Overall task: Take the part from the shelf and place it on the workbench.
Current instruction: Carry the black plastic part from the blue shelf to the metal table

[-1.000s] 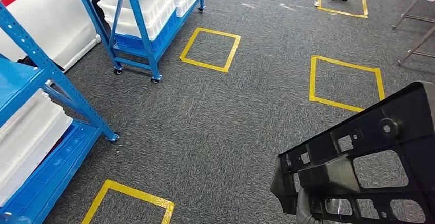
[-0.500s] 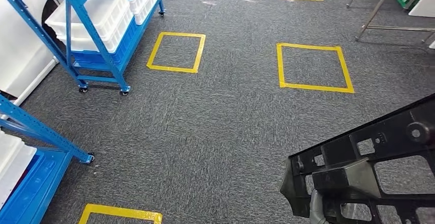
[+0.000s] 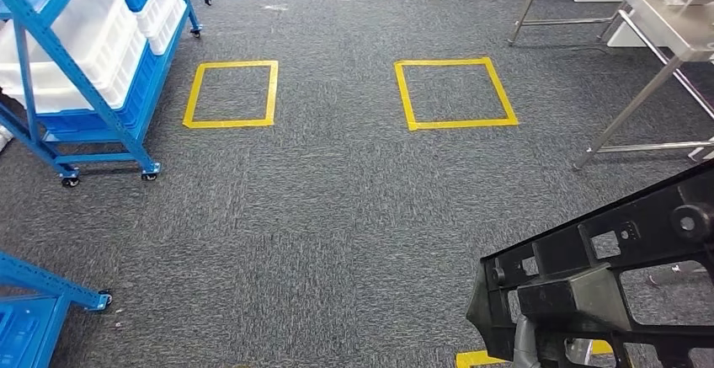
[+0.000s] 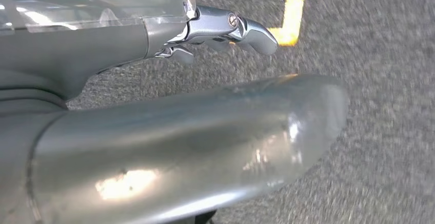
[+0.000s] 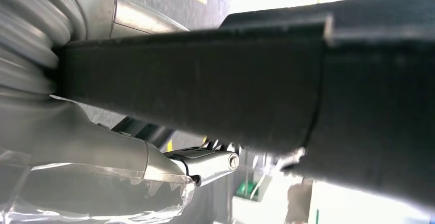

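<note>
The right hand (image 5: pixel 102 147) grips the large black moulded plastic bracket part (image 3: pixel 606 284), carried low on the robot's right above the grey carpet floor (image 3: pixel 337 216). It looks stiff, light and bulky; holding a rib near the middle seems safest. The left hand (image 4: pixel 169 126) hangs empty, fingers apart.

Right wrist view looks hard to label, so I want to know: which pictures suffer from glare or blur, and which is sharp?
Right wrist view: the black part is soft and close, the background past it blown out white. Left wrist view: the carpet is smeared, with bright highlights on the left hand. Head view: evenly lit and sharp, the yellow tape squares crisp.
</note>
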You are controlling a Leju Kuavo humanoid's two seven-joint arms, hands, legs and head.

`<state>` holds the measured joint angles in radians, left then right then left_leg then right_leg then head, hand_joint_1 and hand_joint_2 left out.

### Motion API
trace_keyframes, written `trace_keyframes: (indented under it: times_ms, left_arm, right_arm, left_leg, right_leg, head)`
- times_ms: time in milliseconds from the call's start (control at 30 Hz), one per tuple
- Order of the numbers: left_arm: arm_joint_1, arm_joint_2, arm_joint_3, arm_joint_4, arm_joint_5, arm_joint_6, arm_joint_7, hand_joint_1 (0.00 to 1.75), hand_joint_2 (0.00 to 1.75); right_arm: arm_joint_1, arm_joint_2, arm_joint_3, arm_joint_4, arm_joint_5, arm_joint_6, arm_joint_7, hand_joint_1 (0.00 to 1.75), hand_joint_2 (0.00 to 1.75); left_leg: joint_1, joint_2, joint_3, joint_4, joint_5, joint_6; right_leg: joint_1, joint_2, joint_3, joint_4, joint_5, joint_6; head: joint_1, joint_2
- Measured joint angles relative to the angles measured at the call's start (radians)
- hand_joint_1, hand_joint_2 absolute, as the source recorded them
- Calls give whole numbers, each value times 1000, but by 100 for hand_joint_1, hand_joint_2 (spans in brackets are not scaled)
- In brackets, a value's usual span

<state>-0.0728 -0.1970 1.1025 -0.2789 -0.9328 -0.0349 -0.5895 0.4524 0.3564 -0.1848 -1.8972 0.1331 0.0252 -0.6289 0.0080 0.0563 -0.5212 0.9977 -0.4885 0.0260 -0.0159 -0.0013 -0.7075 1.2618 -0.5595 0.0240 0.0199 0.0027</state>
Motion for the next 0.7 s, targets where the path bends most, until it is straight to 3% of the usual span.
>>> trace_keyframes:
  times_ms: [33,100,167,233,300,367,433,467,533,600,667,700]
  left_arm:
    - [-1,-1,0,-1,-1,-1,0,0,0]
    - [-2,-2,0,-1,-2,-2,0,0,0]
    - [-4,-2,0,-2,-4,-4,0,0,0]
    - [-7,-4,0,-2,-5,-5,0,0,0]
    - [-9,-5,0,-3,-8,-6,0,0,0]
    - [-6,-5,0,-3,-9,-7,0,0,0]
    - [-2,-5,1,-3,-9,-8,0,0,0]
    - [0,-5,1,-3,-9,-8,0,0,0]
    - [0,-5,2,-3,-9,-8,0,0,0]
    - [0,-5,3,-3,-9,-9,0,0,0]
    - [-1,-4,5,-3,-9,-10,0,0,0]
    - [-1,-4,5,-3,-9,-10,0,0,0]
  right_arm:
    - [0,0,-1,0,0,1,0,175,175]
    - [-1,0,-1,-1,0,2,0,175,175]
    - [-2,0,-1,-2,0,2,1,175,175]
    - [0,0,-2,-4,0,2,2,175,175]
    - [1,0,-2,-6,0,2,2,175,175]
    - [-2,0,-2,-8,0,2,2,175,175]
    - [-2,0,-3,-8,0,2,2,175,175]
    - [-1,0,-3,-8,0,2,3,175,175]
    - [0,0,-3,-8,0,2,4,175,175]
    - [0,0,-3,-8,0,2,6,175,175]
    - [0,0,-3,-9,0,2,8,175,175]
    - [2,0,-3,-9,0,2,8,175,175]
  left_leg:
    - [0,12,3,0,-3,-3]
    - [-4,32,10,1,-10,-12]
    - [-8,49,16,2,-16,-22]
    - [-6,59,23,3,-22,-33]
    - [-1,20,13,39,-51,-43]
    - [2,-32,-38,152,-112,-48]
    - [3,-47,-99,273,-154,-50]
    - [3,-48,-113,292,-148,-51]
    - [4,-58,-89,221,-85,-48]
    - [7,-109,-39,92,-26,-42]
    - [7,-147,-17,32,-14,-35]
    - [5,-142,-16,27,-14,-31]
  right_leg:
    - [0,-13,37,-67,34,-1]
    - [6,-51,107,-196,77,-10]
    - [16,-63,128,-240,80,-22]
    - [16,-40,128,-243,83,-34]
    - [12,-19,132,-252,88,-48]
    - [10,1,133,-255,91,-58]
    - [12,28,132,-252,91,-62]
    - [13,42,132,-250,91,-62]
    - [12,72,133,-244,89,-60]
    - [11,98,128,-234,85,-53]
    - [8,121,120,-228,85,-40]
    - [7,133,116,-229,87,-32]
  head:
    - [0,0]
    - [-1,0]
    - [-3,0]
    - [-5,0]
    - [-6,0]
    - [-8,0]
    - [-9,0]
    - [-9,0]
    - [-9,0]
    - [-9,0]
    - [-9,0]
    - [-10,0]
